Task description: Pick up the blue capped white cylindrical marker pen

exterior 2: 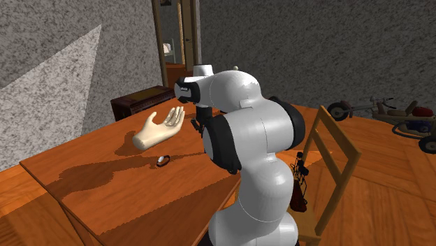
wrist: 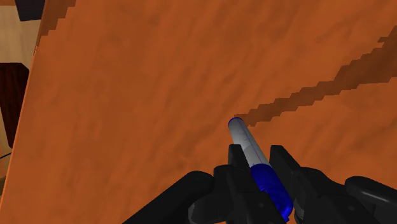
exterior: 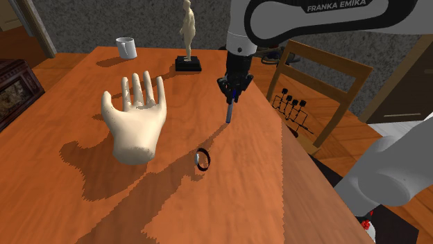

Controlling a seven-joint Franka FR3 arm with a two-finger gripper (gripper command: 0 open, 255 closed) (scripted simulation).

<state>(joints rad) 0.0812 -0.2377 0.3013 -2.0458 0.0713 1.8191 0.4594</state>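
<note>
Blue cap and pale barrel: the pen [wrist: 245,137] is clasped at its capped end by the gripper's [wrist: 257,158] closed fingers, over the table [exterior: 83,187]. Slippage or pivoting is judged possible, the barrel projecting far beyond the hold.

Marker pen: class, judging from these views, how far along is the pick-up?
Done: the gripper is shut on the marker pen, clasping its blue cap end. In hand: the pen hangs from the gripper, pointing down at the table. Left: lifting it clear; whether its tip touches the table cannot be told.
</note>
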